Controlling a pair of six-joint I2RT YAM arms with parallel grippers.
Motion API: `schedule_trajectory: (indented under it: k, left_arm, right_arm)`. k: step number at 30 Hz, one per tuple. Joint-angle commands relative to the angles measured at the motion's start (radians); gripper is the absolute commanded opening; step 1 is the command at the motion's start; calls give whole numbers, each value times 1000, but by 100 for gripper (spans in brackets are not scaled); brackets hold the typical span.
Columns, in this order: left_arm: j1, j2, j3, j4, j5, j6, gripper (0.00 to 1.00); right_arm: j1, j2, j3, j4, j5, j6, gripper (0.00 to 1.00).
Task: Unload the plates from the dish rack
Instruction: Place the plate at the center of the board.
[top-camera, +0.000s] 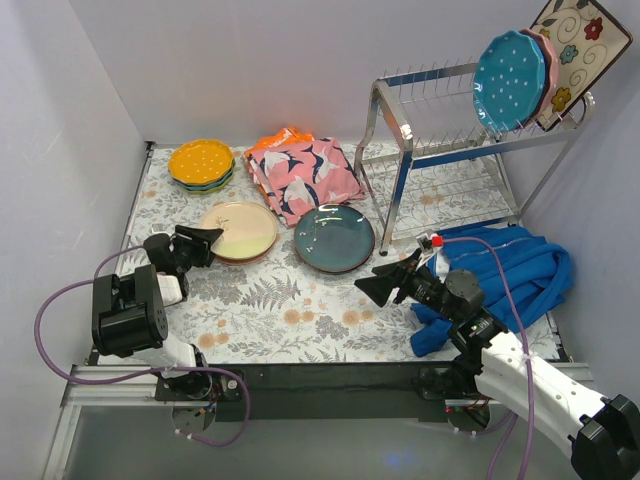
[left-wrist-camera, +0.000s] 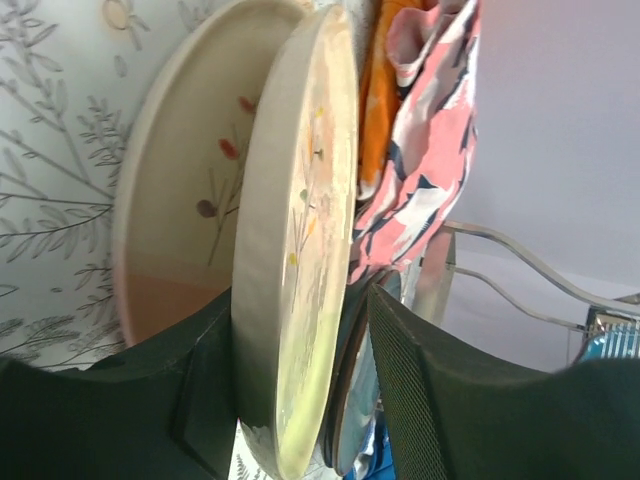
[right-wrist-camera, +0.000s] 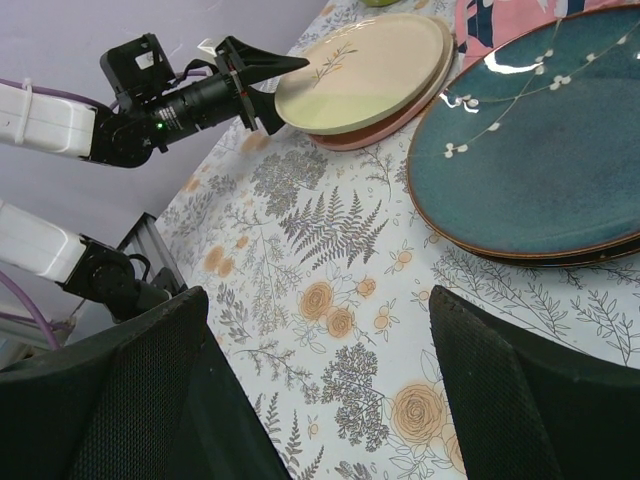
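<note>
fern-print tablecloth (top-camera: 300, 300), pale walls (top-camera: 250, 60), dish rack (top-camera: 398, 200) back right

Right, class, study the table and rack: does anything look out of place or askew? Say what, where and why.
A blue garment lies crumpled on the table beside the dish rack, and a pink bird-print cloth sits bunched among the unloaded plates; neither belongs with dishes.

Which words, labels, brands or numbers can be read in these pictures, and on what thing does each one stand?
No text can be read in any view.
Plates: only dots, sprigs and flowers, no writing.
Cloth: bird print only.
Table cover: ferns and flowers only.
Arms: no label or number shows clearly enough to read.
</note>
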Motion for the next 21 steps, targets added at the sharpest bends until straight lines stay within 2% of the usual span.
schedule_trajectory:
  k: [1, 10, 21]
  left_arm:
    - [7, -15, 36, -78, -47, 49, 47]
    - [7, -55, 103, -292, -172, 143, 50]
    - [7, -109, 139, -420, -291, 219, 50]
  right_arm:
    - [6, -13, 0, 56, 16, -23, 95]
    - [6, -5, -1, 62, 13, -29, 95]
    - [6, -3, -6, 74, 4, -30, 94]
